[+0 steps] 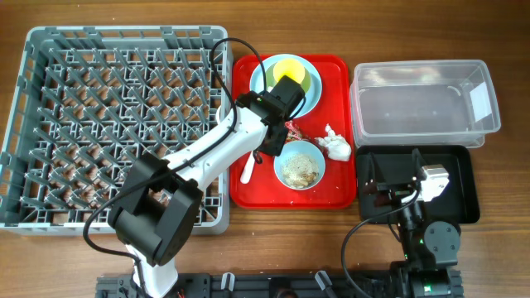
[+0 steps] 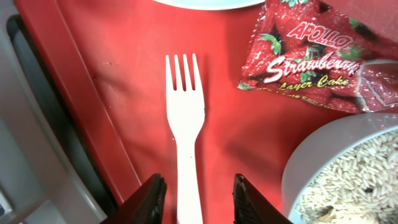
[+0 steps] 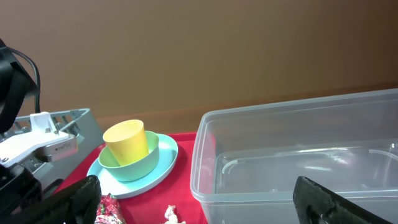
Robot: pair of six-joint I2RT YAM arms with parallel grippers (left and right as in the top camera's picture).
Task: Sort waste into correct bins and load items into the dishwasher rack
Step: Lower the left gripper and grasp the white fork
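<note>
Left wrist, parted pincer (image 2: 198,186) above fork (image 2: 185,112)

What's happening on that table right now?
Left gripper open, above white fork handle on red tray. Right gripper open, empty, facing clear tub. Nearby wrapper and rice bowl clear of fork.

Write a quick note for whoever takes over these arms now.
Left gripper: open, above the handle of the white fork on the red tray, not gripping it.
Right gripper: open, empty, over the black tray.
Wrapper, napkin, rice bowl, and yellow cup in a second bowl on the plate: all on the red tray.
Rack and clear tub: empty.
Nothing sorted or loaded yet.
</note>
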